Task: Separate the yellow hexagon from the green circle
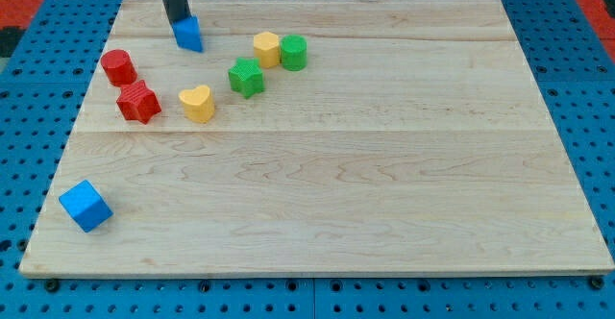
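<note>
The yellow hexagon (267, 48) sits near the view's top, left of centre, touching the green circle (294, 53) on its right. My tip (180, 21) is at the view's top left, against the top side of a small blue block (189, 34), well left of the yellow hexagon. A green star (246, 77) lies just below and left of the hexagon.
A yellow heart (197, 103) lies left of the green star. A red cylinder (118, 66) and a red star (138, 102) sit at the left. A blue cube (86, 206) is at the bottom left. The wooden board (384, 184) rests on a blue pegboard.
</note>
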